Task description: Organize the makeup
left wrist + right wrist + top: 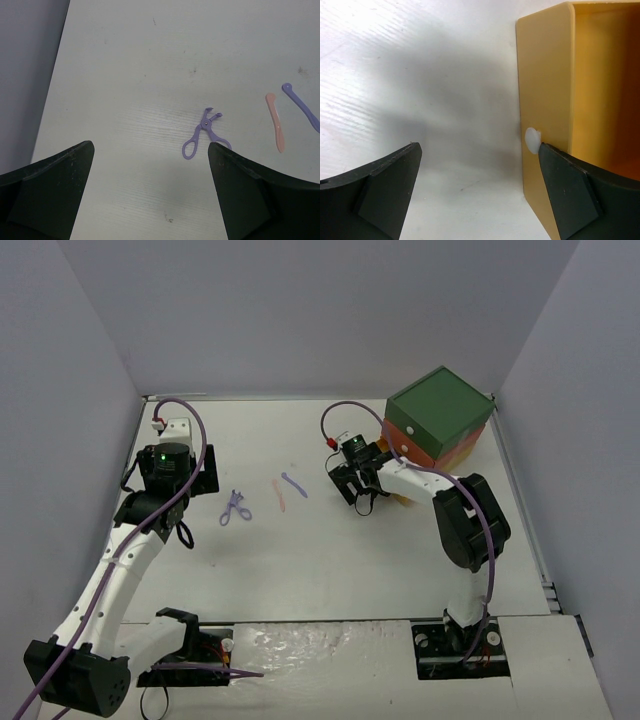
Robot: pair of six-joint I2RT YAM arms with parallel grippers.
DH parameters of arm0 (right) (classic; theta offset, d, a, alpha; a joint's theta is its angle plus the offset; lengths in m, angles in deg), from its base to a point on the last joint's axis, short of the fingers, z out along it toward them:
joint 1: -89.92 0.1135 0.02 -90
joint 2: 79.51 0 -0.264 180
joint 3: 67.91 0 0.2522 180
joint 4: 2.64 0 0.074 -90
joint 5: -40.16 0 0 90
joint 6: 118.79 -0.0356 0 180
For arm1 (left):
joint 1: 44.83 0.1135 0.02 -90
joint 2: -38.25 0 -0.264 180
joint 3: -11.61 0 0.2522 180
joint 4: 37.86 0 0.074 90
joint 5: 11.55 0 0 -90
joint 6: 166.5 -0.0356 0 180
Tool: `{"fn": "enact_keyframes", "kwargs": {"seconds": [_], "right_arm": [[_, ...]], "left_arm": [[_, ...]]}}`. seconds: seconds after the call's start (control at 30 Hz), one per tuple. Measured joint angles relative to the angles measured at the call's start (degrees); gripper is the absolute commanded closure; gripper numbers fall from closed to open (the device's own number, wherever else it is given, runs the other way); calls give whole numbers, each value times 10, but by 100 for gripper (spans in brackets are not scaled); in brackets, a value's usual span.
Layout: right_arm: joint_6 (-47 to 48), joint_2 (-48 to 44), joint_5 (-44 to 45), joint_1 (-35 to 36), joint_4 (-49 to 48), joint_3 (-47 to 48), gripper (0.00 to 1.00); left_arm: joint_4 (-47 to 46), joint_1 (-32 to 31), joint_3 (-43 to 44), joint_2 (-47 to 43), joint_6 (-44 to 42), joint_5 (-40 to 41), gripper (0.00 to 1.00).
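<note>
1. The left gripper point(150, 146) hangs released, jaws spread wide and holding nothing, above the counter point(150, 60); the right gripper point(479, 146) is equally wide and empty.
2. The lilac scissor-like tool point(202, 134) lies flat on the counter just ahead of the left gripper, close to the finger on the right of the wrist view; the pink stick point(275, 121) and the lilac stick point(301, 106) lie farther off to that same side, near each other but apart.
3. All three look like thin, stiff, very light plastic; they probably slide on the smooth counter when nudged, and sit too low to get under easily.
4. The tool is best pinched across its pivot, where the arms cross and the body is thickest; the finger loops and the curved tip look likelier to twist out.
5. Each stick wants a pinch across its narrow width near the middle, with the fingers straddling it and pressed down to the counter; an end grip would probably let it swing.
6. The yellow drawer point(545, 75) stands pulled out beside the right gripper, its white knob point(532, 140) at one fingertip.
</note>
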Motion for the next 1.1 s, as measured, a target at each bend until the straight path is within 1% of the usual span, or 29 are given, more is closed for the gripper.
{"fn": "enact_keyframes", "kwargs": {"seconds": [0.57,0.77,0.97,1.1], "right_arm": [[-26,-23,-64,33,6,-11,0],[-42,-31,-75,45,27,-7,0],[-55,-58,-81,64,66,10,0],[-56,-83,-91,71,77,45,1]], "left_arm": [[0,0,0,0,0,0,3],[0,0,0,0,0,0,3],[0,0,0,0,0,0,3],[0,0,0,0,0,0,3]]}}
